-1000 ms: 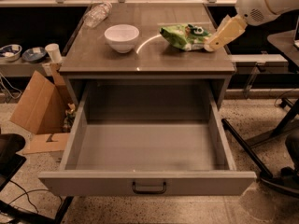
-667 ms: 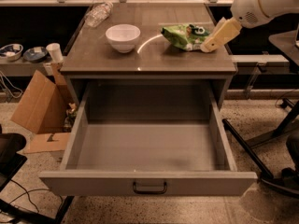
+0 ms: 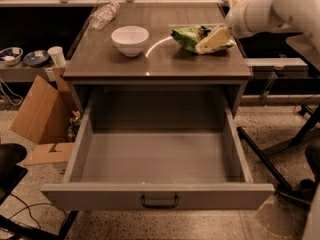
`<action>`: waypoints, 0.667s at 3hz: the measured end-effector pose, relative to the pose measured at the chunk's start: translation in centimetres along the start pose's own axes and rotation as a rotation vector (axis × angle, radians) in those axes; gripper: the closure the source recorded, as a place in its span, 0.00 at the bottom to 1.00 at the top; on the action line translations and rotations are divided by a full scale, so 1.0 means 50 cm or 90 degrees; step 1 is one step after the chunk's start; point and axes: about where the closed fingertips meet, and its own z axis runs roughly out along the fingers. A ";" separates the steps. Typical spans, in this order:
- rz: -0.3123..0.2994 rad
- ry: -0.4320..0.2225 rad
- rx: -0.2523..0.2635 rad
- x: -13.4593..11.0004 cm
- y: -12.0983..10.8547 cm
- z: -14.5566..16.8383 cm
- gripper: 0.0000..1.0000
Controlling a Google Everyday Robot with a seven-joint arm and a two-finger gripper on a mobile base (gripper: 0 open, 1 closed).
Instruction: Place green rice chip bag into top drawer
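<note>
Far right on table, gripper lies over green rice chip bag for pickup, grasp unclear; top drawer open near, ready for drop.

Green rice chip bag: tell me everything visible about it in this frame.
The green rice chip bag is crinkled, shiny light-green foil with a dark round logo. It lies on the table near the right edge, right of the white bowl and apart from it. The gripper overlaps its right part; contact looks likely.
</note>
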 end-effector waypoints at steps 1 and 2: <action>0.023 -0.005 0.004 0.018 -0.025 0.110 0.00; 0.050 0.018 -0.023 0.039 -0.012 0.208 0.25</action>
